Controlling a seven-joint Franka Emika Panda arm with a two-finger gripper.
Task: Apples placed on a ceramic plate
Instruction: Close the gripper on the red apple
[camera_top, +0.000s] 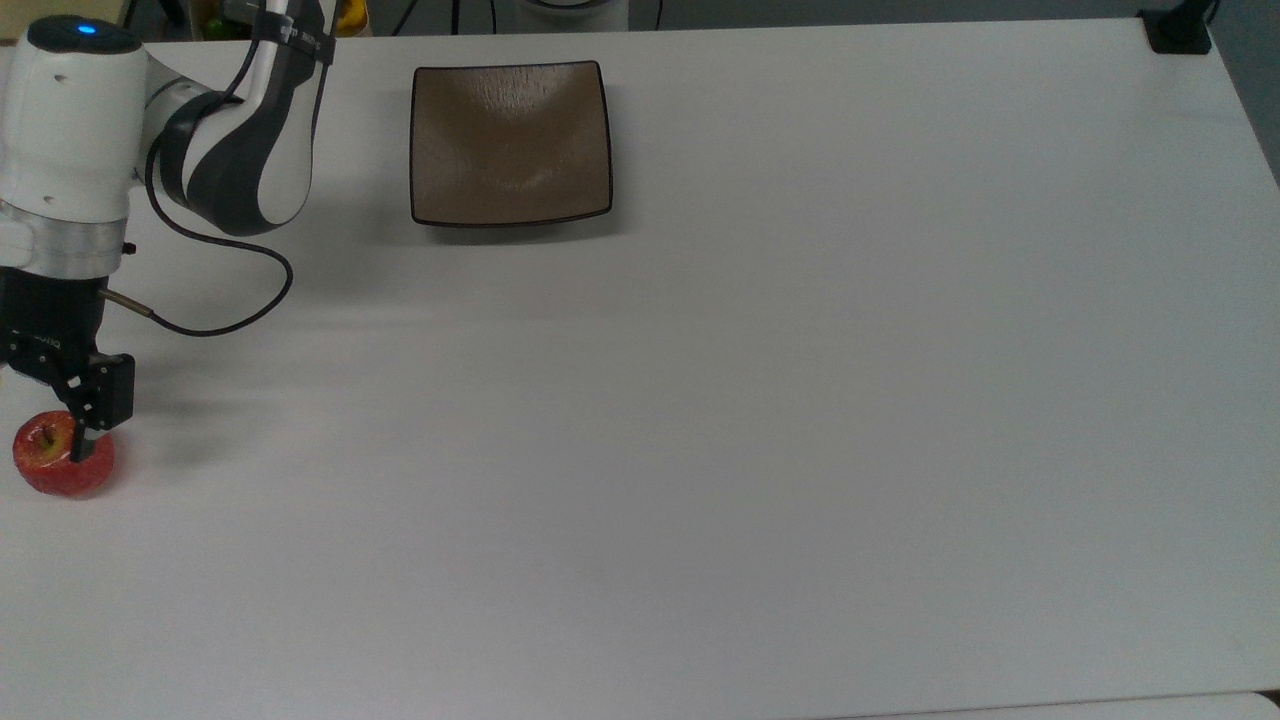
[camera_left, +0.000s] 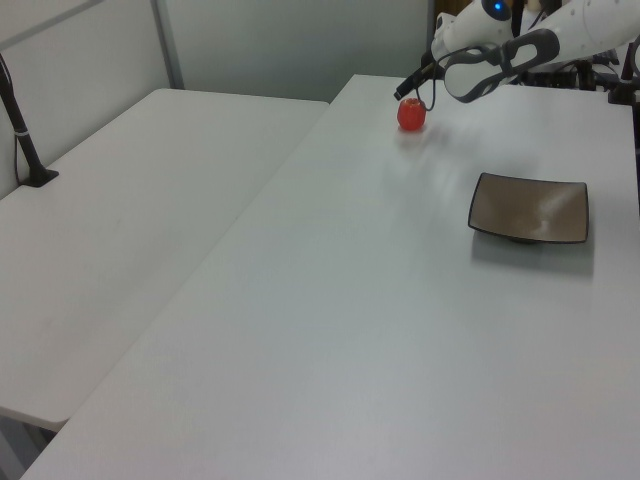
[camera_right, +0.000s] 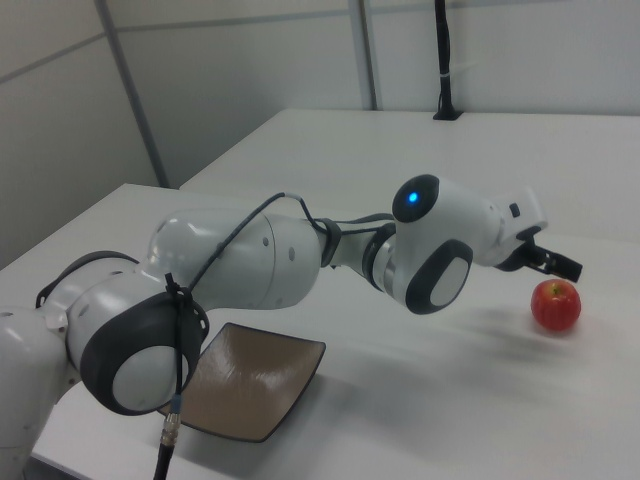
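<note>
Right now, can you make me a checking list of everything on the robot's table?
Surface: white table, bare and flat; second white table beside it in the left view.
Job's things: red apple on the table near the top view's left edge; brown square plate holds nothing, far from the apple.
Clutter: nothing seen.
End effector: open, fingers just above the apple, no grip yet.
Cables: black cable looping from the wrist.
Surroundings: black pole on the second table.
</note>
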